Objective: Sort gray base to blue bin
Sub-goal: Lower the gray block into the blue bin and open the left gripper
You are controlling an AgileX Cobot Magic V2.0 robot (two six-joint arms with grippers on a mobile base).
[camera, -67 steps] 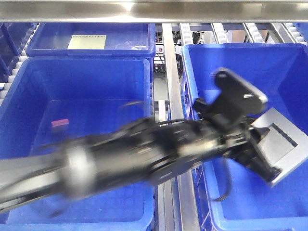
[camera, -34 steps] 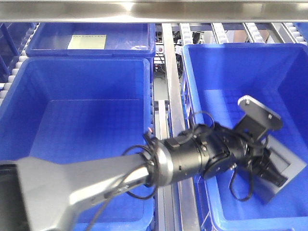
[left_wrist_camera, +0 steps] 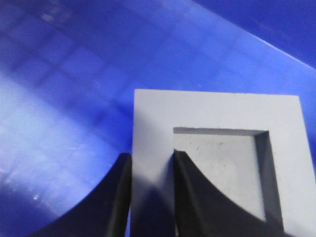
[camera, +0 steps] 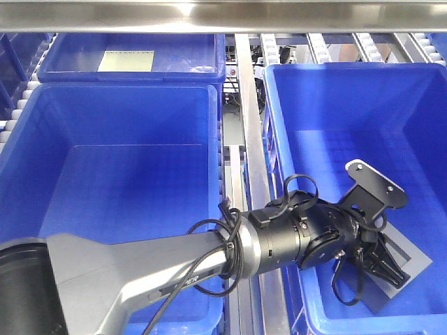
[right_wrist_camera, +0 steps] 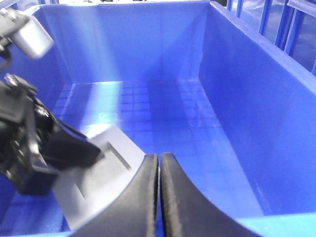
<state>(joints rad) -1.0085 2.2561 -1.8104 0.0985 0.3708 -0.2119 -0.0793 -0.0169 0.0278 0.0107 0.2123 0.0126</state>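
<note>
A big gray and black robot arm (camera: 174, 269) comes in from the lower left of the frame and reaches across the shiny metal rail (camera: 253, 146) into the blue bin (camera: 335, 91) on the right. Its left gripper (camera: 380, 262) sits low in that bin, at the lower right, with its black fingers (camera: 386, 267) closed on the gray base (camera: 412, 269), which lies tilted down near the bin floor. On the left there is another big blue tub (camera: 119, 139), and in the upper left a blue tub with a pale yellow sheet (camera: 126, 61) in it.
</note>
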